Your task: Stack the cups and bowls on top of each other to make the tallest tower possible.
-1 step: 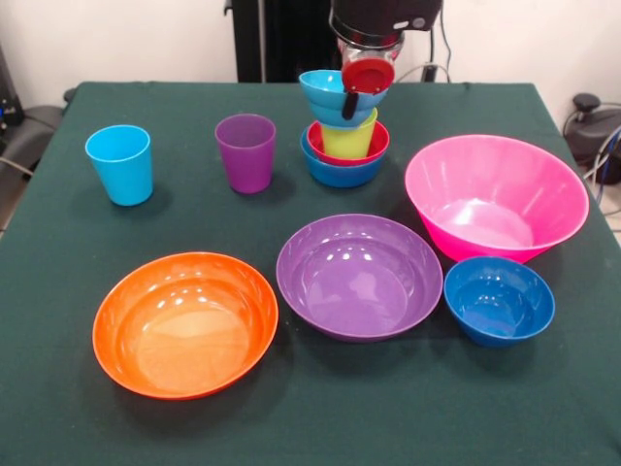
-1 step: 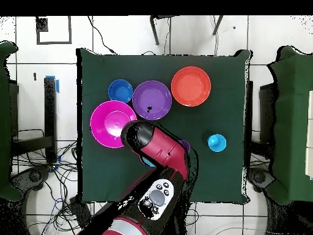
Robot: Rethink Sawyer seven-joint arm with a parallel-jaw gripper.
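Gripper [image 1: 364, 92] hangs directly over the tower [image 1: 345, 131] at the table's [image 1: 58, 388] far edge, touching the tilted cyan bowl [image 1: 325, 92] on top; fingers are closed on its rim.

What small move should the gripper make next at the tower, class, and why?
Probably ease straight up: the gripper sits at the cyan bowl, which it still holds at the lime green cup in the tower. The purple cup waits unstacked.

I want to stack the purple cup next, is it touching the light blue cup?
Apart. The front view shows bare green table between the purple cup and the light blue cup.
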